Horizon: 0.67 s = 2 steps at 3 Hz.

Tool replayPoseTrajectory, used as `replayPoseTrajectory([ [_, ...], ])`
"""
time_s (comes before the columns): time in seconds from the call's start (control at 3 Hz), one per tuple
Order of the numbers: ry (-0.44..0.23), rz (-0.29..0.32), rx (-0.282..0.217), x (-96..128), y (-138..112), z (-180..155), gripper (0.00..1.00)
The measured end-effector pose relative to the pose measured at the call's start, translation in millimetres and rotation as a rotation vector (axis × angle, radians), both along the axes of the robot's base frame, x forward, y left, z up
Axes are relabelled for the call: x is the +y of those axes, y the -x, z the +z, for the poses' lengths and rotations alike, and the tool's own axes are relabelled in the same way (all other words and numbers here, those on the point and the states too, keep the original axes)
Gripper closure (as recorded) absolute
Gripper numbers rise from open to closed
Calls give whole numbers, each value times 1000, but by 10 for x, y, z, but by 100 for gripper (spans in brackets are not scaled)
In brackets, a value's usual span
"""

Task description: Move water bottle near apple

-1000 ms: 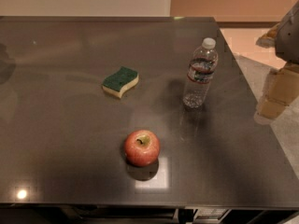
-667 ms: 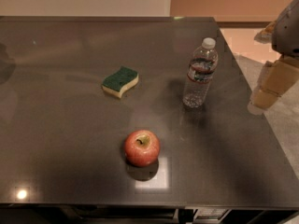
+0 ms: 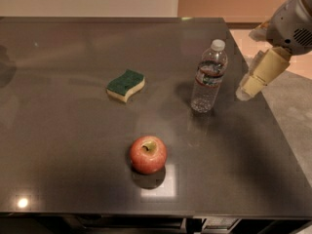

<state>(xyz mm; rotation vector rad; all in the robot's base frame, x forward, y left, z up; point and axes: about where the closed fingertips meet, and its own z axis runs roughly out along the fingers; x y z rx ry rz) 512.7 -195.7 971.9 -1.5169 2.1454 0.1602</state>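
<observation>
The water bottle (image 3: pixel 209 77), clear ribbed plastic with a white cap and a dark label edged in red, stands upright on the dark table (image 3: pixel 63 145) at the right. The red apple (image 3: pixel 147 154), with a yellowish-green stem patch, sits nearer the front, left of and below the bottle and well apart from it. My gripper (image 3: pixel 247 89), with tan finger covers, hangs at the right of the bottle over the table's right edge, apart from the bottle and holding nothing.
A green-and-yellow wavy sponge (image 3: pixel 126 85) lies left of the bottle, behind the apple. The table's right edge runs just past the bottle, with grey floor (image 3: pixel 292 111) beyond. A wall stands behind the table.
My gripper has moved left and slightly up, closer to the water bottle. The bottle, apple and sponge have not moved.
</observation>
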Motion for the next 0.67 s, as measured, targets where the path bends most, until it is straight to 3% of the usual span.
replayPoseTrajectory([
  [0.33, -120, 32, -5, 244, -113, -65, 0],
  [0.67, -197, 48, -22, 442, -177, -148, 0],
])
